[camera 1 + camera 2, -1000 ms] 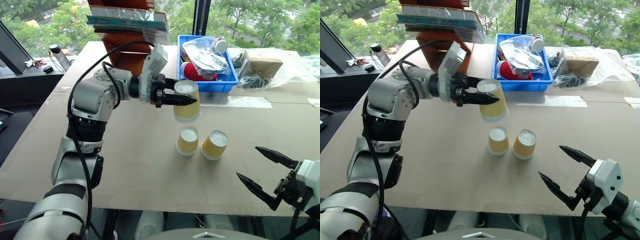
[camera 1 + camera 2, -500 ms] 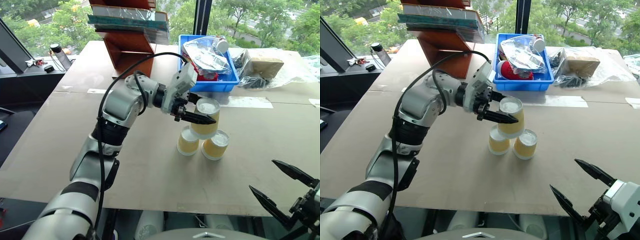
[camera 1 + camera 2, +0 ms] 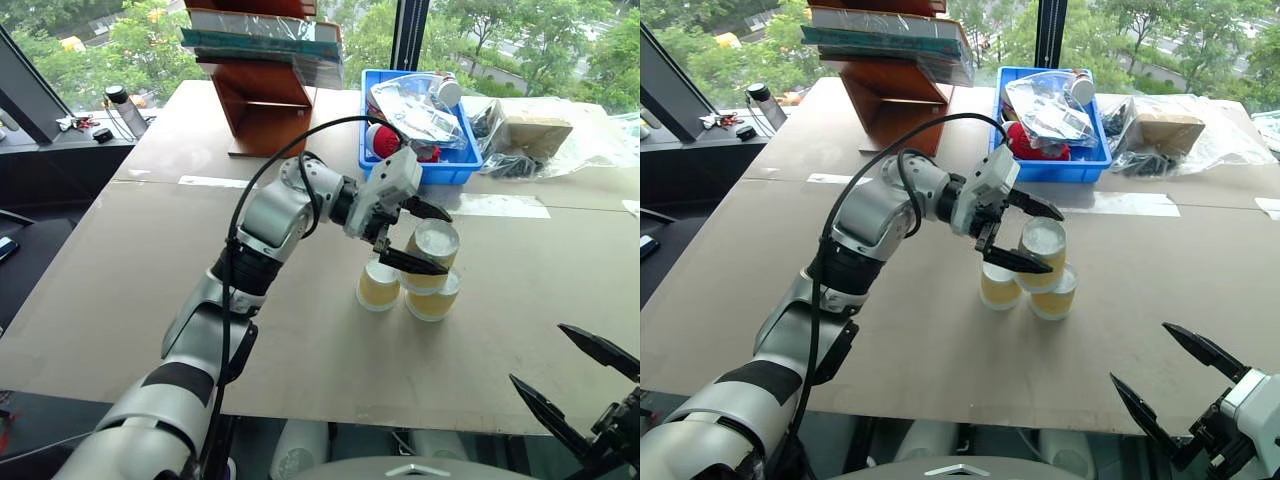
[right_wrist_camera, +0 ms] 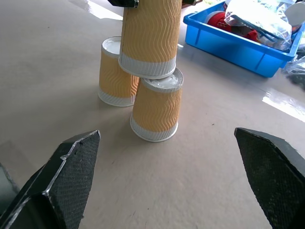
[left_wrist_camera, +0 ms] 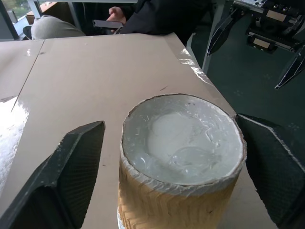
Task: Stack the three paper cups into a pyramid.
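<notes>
Three tan-yellow ribbed paper cups stand upside down on the brown table (image 3: 150, 260). Two base cups (image 3: 378, 286) (image 3: 433, 299) sit side by side, and the third cup (image 3: 434, 243) rests on top of them, forming the pyramid (image 4: 148, 71). My left gripper (image 3: 447, 243) is open around the top cup (image 5: 183, 143), with a gap showing on one side between its fingers (image 5: 76, 167) and the cup wall. My right gripper (image 3: 575, 388) hangs open and empty at the near right, off the table's front edge.
At the back stands a blue bin (image 3: 450, 173) of bagged items, with a wooden stand (image 3: 265, 100) holding books to its left and a plastic-wrapped box (image 3: 530, 133) to its right. A person holding a phone (image 5: 107, 23) sits beyond the table.
My left gripper carried the cup right and down onto the two base cups, then opened around it. My right gripper drew back toward the near edge.
</notes>
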